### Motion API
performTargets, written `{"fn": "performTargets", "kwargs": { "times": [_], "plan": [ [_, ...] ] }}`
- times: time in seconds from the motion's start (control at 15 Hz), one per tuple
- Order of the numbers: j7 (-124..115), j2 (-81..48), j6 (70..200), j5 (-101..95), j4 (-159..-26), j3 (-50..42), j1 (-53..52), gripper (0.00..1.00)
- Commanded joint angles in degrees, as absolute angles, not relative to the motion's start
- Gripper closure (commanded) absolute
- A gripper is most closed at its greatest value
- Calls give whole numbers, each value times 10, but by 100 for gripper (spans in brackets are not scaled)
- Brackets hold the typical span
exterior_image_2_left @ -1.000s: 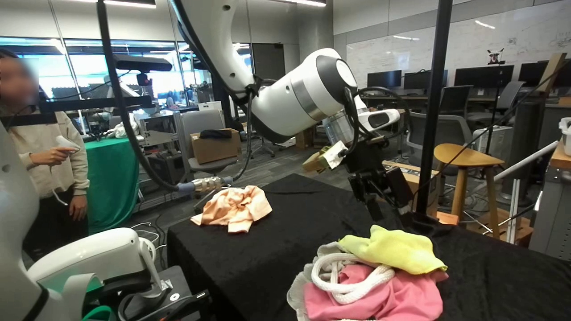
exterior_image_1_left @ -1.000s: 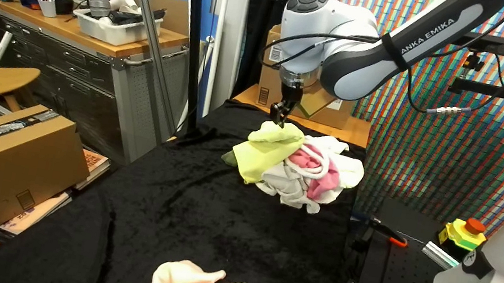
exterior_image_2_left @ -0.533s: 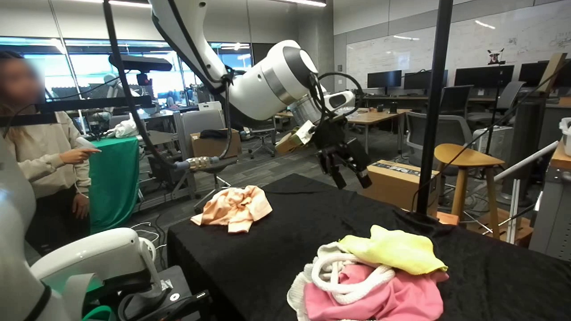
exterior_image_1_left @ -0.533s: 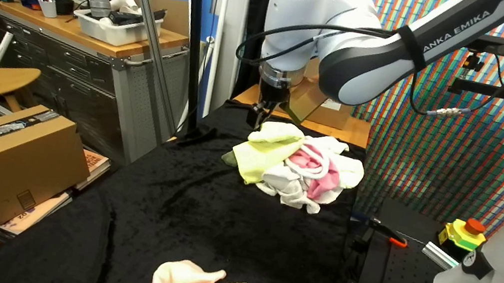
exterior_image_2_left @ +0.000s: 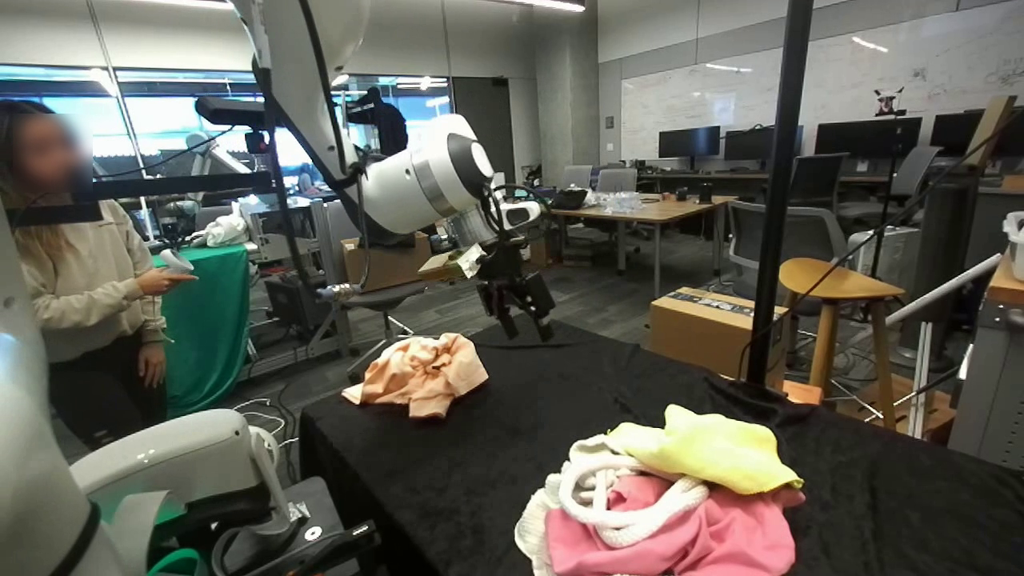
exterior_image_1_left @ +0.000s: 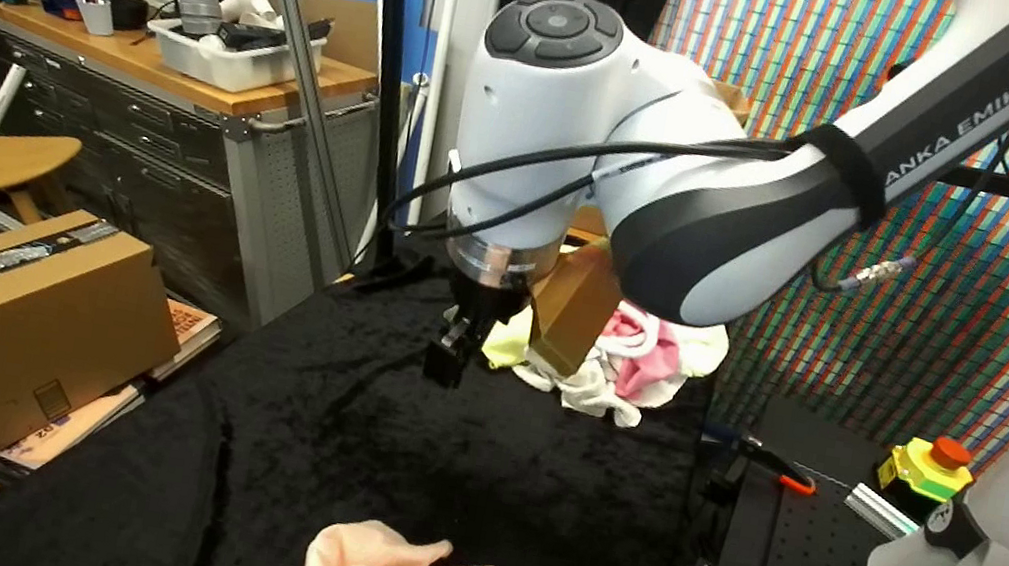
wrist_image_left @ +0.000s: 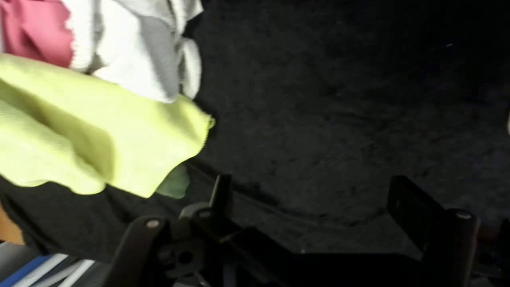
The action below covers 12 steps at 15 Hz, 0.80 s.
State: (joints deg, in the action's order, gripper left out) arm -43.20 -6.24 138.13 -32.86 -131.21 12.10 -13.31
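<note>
"Away from the pink, white and yellow fabric heap [exterior_image_2_left: 704,528], the black two-fingered mechanical claw [exterior_image_2_left: 528,330] has swung toward the crumpled peach cloth [exterior_image_2_left: 420,372]."

"Holding anything?"

"Nothing: fingers spread, it hangs between heap and cloth, touching neither."

"Why's the heap slumped?"

"Soft fabric, probably sagging under its own weight."

"Pose?"

"Glossy white jointed arm [exterior_image_2_left: 400,192], wrist bent, claw pointing down."

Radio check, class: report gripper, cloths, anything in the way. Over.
Gripper open, above black tablecloth. Yellow cloth on pile, ungripped; peach cloth apart. Nothing between the fingers.
</note>
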Motion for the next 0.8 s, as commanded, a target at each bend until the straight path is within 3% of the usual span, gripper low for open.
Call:
{"fn": "performTargets", "kwargs": {
  "times": [0.0,0.33,0.73],
  "plan": [
    [-398,-114,1396,-243,-1277,140,-162,0],
    [-222,-168,1418,-23,-1235,182,-171,0],
    [-106,-212,1410,80,-1192,206,-182,0]
  ]
}}
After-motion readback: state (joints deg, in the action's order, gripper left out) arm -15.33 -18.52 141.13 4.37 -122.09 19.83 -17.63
